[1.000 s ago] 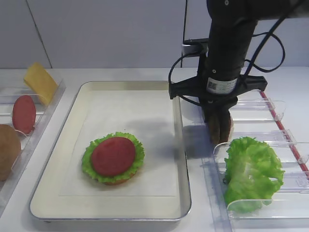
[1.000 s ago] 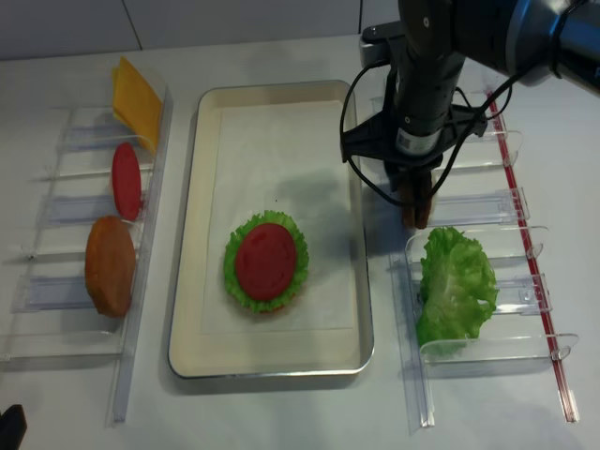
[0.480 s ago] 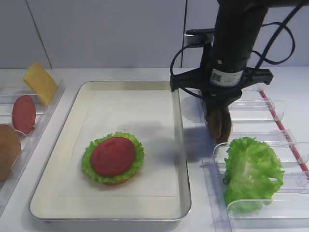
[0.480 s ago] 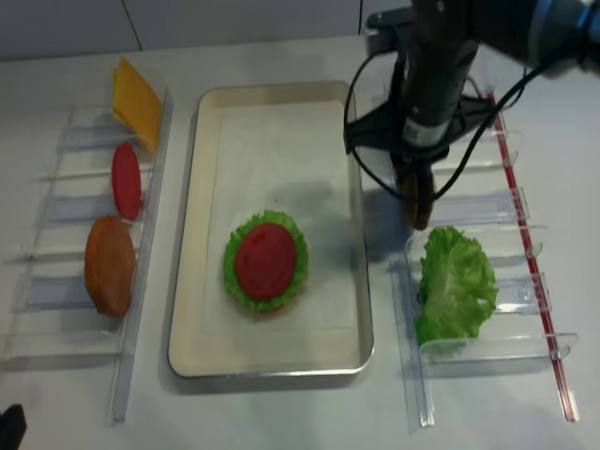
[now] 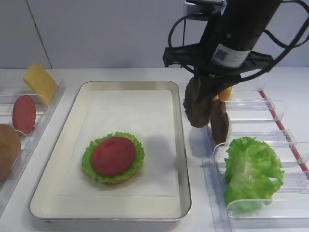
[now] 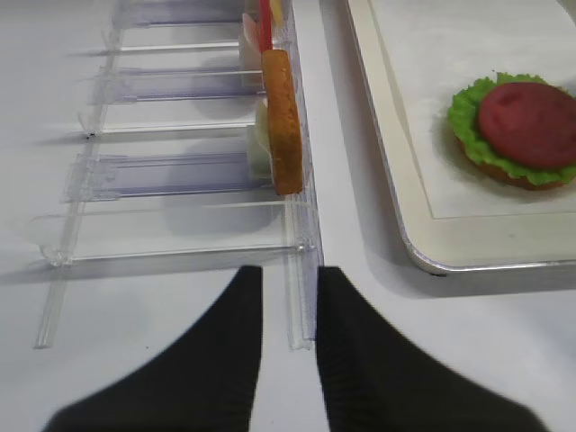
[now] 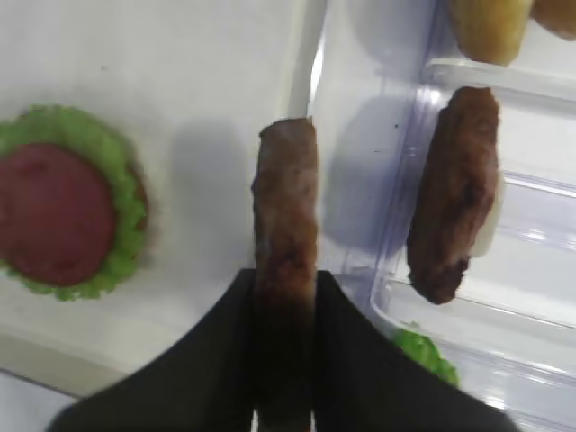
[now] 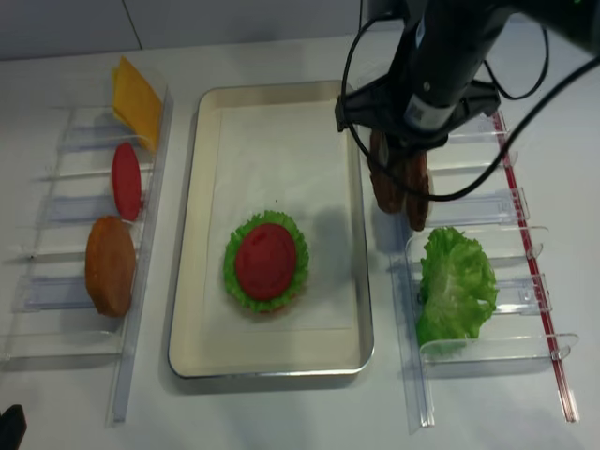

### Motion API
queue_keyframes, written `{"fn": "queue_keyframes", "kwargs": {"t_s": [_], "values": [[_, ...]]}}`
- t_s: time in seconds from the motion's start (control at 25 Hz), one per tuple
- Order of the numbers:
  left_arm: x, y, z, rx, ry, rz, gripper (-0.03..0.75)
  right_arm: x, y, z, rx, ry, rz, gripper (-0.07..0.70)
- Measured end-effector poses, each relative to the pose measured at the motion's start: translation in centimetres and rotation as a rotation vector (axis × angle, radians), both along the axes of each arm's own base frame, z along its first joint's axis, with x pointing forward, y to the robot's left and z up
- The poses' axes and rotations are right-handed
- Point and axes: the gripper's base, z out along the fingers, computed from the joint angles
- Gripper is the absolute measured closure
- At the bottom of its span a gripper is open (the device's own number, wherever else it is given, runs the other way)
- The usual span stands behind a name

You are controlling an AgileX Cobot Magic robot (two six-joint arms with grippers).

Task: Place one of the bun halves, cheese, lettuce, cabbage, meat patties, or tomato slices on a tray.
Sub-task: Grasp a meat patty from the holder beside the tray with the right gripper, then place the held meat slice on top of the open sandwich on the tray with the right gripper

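Observation:
My right gripper (image 5: 199, 90) is shut on a dark-brown meat patty (image 5: 195, 107) that hangs on edge in the air, just right of the tray's right rim. In the right wrist view that patty (image 7: 286, 193) sits between the black fingers (image 7: 225, 342). A second patty (image 5: 219, 121) stands in the clear rack beside it. The silver tray (image 5: 72, 121) holds a bun half topped with lettuce and a tomato slice (image 5: 113, 155). My left gripper (image 6: 288, 274) hovers over the table by the left rack, jaws narrowly apart, holding nothing.
Loose lettuce (image 5: 251, 171) fills the right rack's near slots, with bun halves (image 7: 490, 27) at its far end. The left rack (image 8: 56, 234) holds cheese (image 5: 39, 82), a tomato slice (image 5: 23, 113) and a bun half (image 5: 7, 150). The tray's far half is bare paper.
The right gripper has risen and shifted left toward the tray, lifting one patty out of the rack. The other patty stays in its slot.

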Motion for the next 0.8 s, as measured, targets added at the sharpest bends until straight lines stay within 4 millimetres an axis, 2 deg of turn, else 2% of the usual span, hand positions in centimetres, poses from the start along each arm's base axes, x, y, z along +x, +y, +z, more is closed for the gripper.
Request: {"fn": "queue_keyframes", "kwargs": {"t_s": [0.12, 0.28, 0.52, 0.6, 0.8], "values": [[0.0, 0.0, 0.0, 0.000, 0.000, 0.000, 0.575, -0.7, 1.0, 0.6, 0.118, 0.018, 0.100, 0.477], [0.0, 0.0, 0.0, 0.000, 0.000, 0.000, 0.576, -1.5, 3.1, 1.8, 0.362, 0.025, 0.264, 0.477], [0.0, 0.0, 0.0, 0.000, 0.000, 0.000, 0.576, -1.6, 5.0, 3.1, 0.626, -0.038, 0.391, 0.477], [0.0, 0.0, 0.0, 0.000, 0.000, 0.000, 0.576, -1.6, 5.5, 2.9, 0.717, -0.047, 0.407, 0.477], [0.0, 0.0, 0.0, 0.000, 0.000, 0.000, 0.576, -2.4, 5.9, 0.3, 0.900, -0.050, 0.383, 0.477]]}}
